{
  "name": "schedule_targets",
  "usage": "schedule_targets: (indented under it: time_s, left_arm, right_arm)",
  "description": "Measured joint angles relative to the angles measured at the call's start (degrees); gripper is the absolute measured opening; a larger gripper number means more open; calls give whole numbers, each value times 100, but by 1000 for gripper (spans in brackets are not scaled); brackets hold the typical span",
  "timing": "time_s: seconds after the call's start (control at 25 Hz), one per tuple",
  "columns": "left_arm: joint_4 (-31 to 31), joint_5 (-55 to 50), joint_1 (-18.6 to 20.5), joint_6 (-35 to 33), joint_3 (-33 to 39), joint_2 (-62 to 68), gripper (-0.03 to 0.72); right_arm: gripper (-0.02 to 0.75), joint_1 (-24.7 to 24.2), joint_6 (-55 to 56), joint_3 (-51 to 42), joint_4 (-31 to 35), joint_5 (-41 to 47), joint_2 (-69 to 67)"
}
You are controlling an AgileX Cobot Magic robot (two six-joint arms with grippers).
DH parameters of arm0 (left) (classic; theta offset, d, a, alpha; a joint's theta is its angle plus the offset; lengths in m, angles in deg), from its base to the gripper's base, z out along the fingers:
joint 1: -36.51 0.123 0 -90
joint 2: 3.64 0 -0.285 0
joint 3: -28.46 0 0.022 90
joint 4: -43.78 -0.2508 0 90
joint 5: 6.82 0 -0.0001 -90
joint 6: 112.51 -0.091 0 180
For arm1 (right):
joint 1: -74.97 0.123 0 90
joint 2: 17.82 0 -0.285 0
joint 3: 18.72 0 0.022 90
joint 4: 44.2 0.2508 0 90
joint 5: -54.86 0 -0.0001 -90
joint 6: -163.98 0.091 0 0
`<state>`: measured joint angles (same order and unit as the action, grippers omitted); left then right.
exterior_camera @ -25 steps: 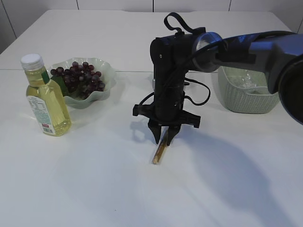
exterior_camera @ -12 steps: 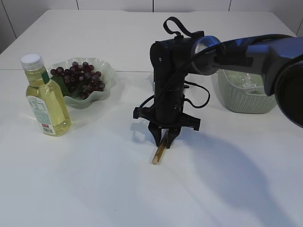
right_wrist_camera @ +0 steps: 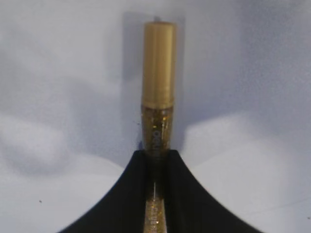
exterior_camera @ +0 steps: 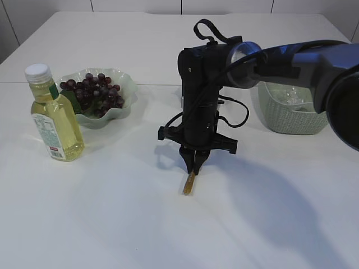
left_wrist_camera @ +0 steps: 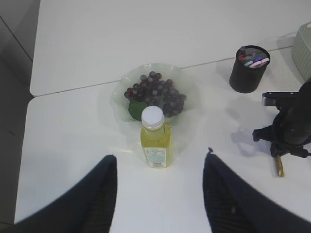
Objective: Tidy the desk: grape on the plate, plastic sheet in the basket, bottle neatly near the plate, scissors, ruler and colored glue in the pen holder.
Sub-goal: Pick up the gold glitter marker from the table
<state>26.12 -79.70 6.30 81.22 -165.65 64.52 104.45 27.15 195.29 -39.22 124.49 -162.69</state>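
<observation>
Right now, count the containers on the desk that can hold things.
3: the plate with grapes at left, the pen holder behind the right gripper, the basket far right. Others may be hidden.

A gold glitter glue tube [exterior_camera: 189, 183] with a matte gold cap lies on the white surface, its glittery body pinched between dark jaws. Dark purple grapes [exterior_camera: 93, 89] fill the wavy pale green plate [exterior_camera: 124, 82]. Just beside it stands the upright bottle [exterior_camera: 53, 116] of yellow liquid, white-capped. The green basket [exterior_camera: 291, 115] holds clear plastic sheet [exterior_camera: 291, 92]. The black pen holder [left_wrist_camera: 249, 69] stands upright with items inside.
</observation>
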Motion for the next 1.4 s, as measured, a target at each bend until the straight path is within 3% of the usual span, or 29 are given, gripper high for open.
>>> schedule_targets:
  time_s: [0.28,0.68,1.0,1.2,1.4]
  left_arm:
    - [0,0,0,0,0,0,416]
    - [0,0,0,0,0,0,416]
    - [0,0,0,0,0,0,416]
    - [0,0,0,0,0,8,415]
    - [0,0,0,0,0,46,415]
  right_arm:
    - [50,0,-410,56,-47,9,0]
    - [50,0,-2260,496,102,9,11]
    - [50,0,-2997,496,-254,13,489]
    - [50,0,-3198,-144,-660,13,1078]
    - [50,0,-3237,-1343,-1238,13,1821]
